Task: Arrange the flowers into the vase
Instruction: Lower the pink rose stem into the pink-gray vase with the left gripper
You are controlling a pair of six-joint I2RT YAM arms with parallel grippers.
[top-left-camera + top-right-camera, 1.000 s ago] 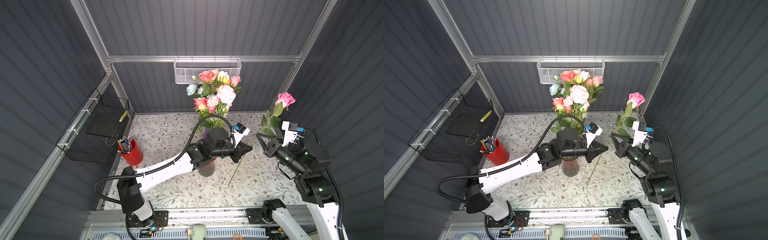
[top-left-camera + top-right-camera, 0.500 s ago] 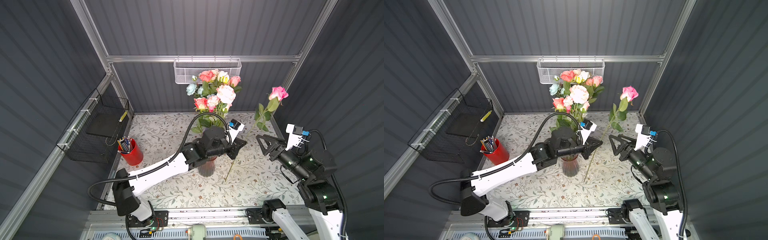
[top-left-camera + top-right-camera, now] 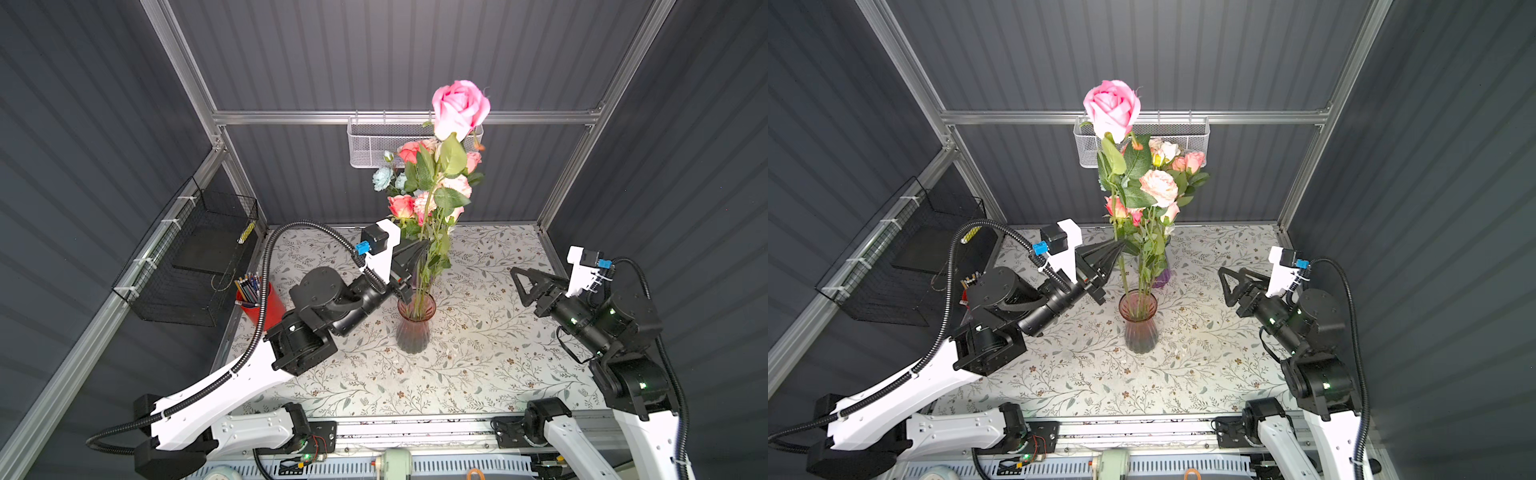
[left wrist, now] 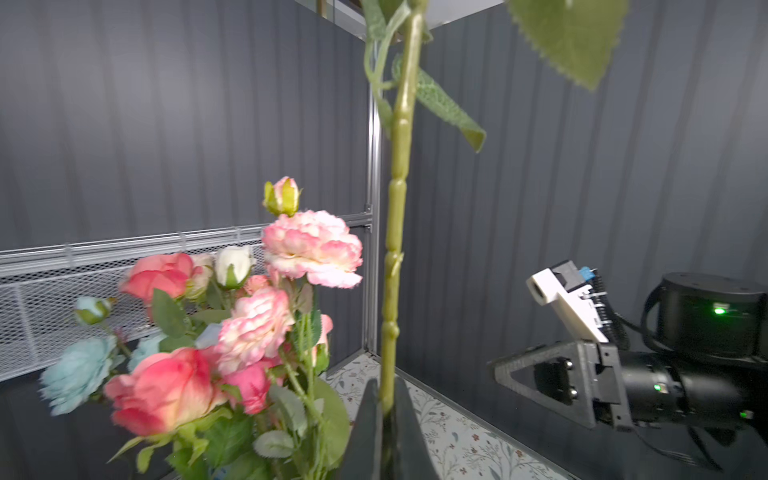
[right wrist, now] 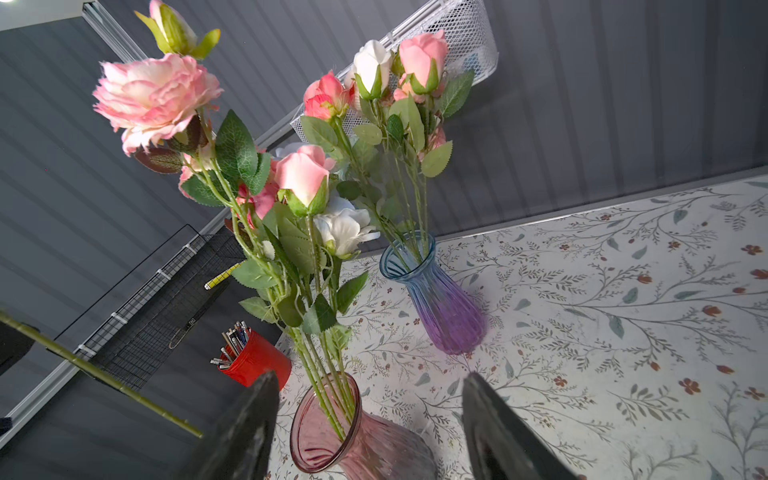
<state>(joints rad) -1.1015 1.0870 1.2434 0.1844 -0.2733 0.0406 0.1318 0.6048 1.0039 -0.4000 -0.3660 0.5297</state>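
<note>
The pink rose (image 3: 459, 108) stands nearly upright over the middle of the table (image 3: 478, 365), and its head rises higher than anything else in both top views. The left gripper (image 3: 1119, 246) reaches in from about 9 o'clock of the pink vase (image 3: 414, 337). Its jaws are pressed together on the rose's green stem (image 4: 395, 249), low on its length. The stem's cut end hangs near the vase mouth on the 9 o'clock side. In the right wrist view the end is hidden behind the right gripper's left finger.

The other flowers (image 5: 303, 174) stand in two vases. Several stems are in the pink vase at the table's centre. The rest are in the blue vase (image 5: 440, 303), which stands close behind it at about 12 to 1 o'clock without touching it.

The right gripper (image 5: 370, 376) hangs at 3 o'clock of the pink vase, well apart from it. It points toward the vase with its fingers spread wide and nothing between them.

A red cup (image 3: 276, 309) of pens sits at 9 o'clock by the table's left edge. A black wire basket (image 3: 195, 270) hangs on the left wall at about 10 o'clock, and a white mesh basket (image 3: 374, 145) hangs on the back wall at 12 o'clock
</note>
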